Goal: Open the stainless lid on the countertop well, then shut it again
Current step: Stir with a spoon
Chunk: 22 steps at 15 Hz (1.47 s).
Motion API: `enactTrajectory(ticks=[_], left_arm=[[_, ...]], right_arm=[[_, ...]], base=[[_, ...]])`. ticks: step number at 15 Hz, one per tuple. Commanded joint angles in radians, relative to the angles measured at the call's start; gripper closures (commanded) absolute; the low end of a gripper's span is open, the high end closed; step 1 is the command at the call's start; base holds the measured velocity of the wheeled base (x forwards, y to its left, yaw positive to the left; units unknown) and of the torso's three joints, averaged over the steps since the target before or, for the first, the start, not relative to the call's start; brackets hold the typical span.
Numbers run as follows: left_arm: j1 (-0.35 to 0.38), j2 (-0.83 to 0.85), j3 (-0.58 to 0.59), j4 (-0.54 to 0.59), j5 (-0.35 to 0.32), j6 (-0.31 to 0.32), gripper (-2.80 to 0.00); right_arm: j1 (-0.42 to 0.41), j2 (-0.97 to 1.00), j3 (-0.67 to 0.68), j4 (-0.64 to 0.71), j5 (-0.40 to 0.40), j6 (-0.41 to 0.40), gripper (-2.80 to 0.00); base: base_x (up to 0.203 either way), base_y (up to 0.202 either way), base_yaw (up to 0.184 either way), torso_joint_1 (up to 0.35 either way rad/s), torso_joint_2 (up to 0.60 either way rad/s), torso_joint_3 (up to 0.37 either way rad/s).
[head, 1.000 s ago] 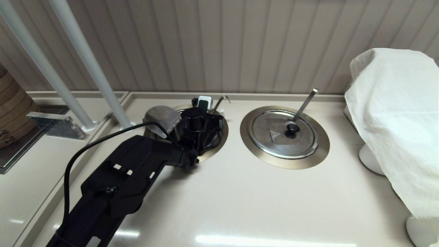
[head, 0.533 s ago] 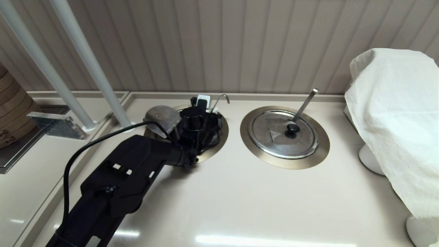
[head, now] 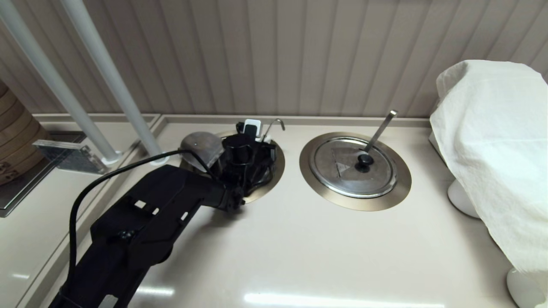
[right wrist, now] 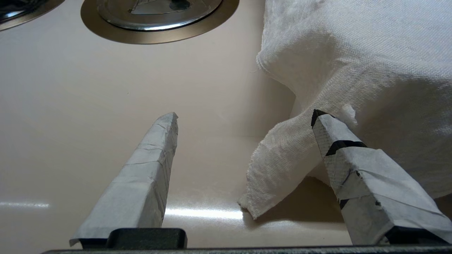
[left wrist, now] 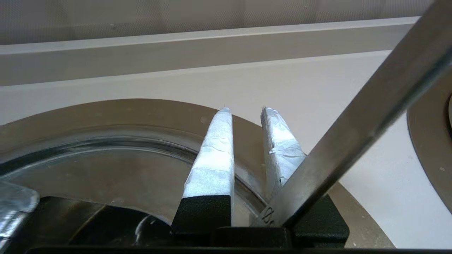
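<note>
The stainless lid (head: 200,144) has its folding half tipped up at the left side of the countertop well (head: 274,171), which my left arm largely covers. The hook-tipped ladle handle (head: 274,125) rises from the well's far side. My left gripper (head: 251,127) hovers over the well's far rim (left wrist: 106,111). Its taped fingers (left wrist: 215,151) stand a narrow gap apart with the base of the ladle handle between them. The ladle handle (left wrist: 370,106) slants up across the right one, and the dark well opening (left wrist: 106,225) shows below. My right gripper (right wrist: 243,116) is open, parked low over the counter.
The twin lid (head: 355,164) with its straight ladle handle (head: 381,128) lies shut to the right. A white cloth (head: 492,149) covers something at the far right, close to my right fingers (right wrist: 353,158). Two white poles (head: 115,85) and a clear block (head: 70,156) stand at the left.
My left arm has shifted slightly left and toward the back wall. The raised lid half has stayed where it was.
</note>
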Motion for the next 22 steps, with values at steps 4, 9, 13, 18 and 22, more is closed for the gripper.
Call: enactTrajectory(ticks=[4,9,13,18,22], left_arm=[[0.014,-0.146,0.096,-0.013,0.013,0.000,0.00],[0.049,-0.328,0.303,-0.013,0.017,-0.013,0.00],[0.084,-0.406,0.389,-0.012,0.013,-0.017,0.00],[0.090,-0.415,0.396,0.002,0.012,-0.020,0.00],[0.067,-0.394,0.409,0.123,0.003,-0.067,0.00]], right_arm=[[0.000,0.000,0.000,0.000,0.001,0.000,-2.80],[0.000,0.000,0.000,0.000,0.001,0.000,-2.80],[0.000,0.000,0.000,0.000,0.001,0.000,-2.80],[0.000,0.000,0.000,0.000,0.001,0.000,-2.80],[0.000,0.000,0.000,0.000,0.001,0.001,-2.80]], base=[[0.000,0.000,0.000,0.000,0.00,0.000],[0.000,0.000,0.000,0.000,0.00,0.000],[0.000,0.000,0.000,0.000,0.00,0.000],[0.000,0.000,0.000,0.000,0.00,0.000],[0.000,0.000,0.000,0.000,0.00,0.000]])
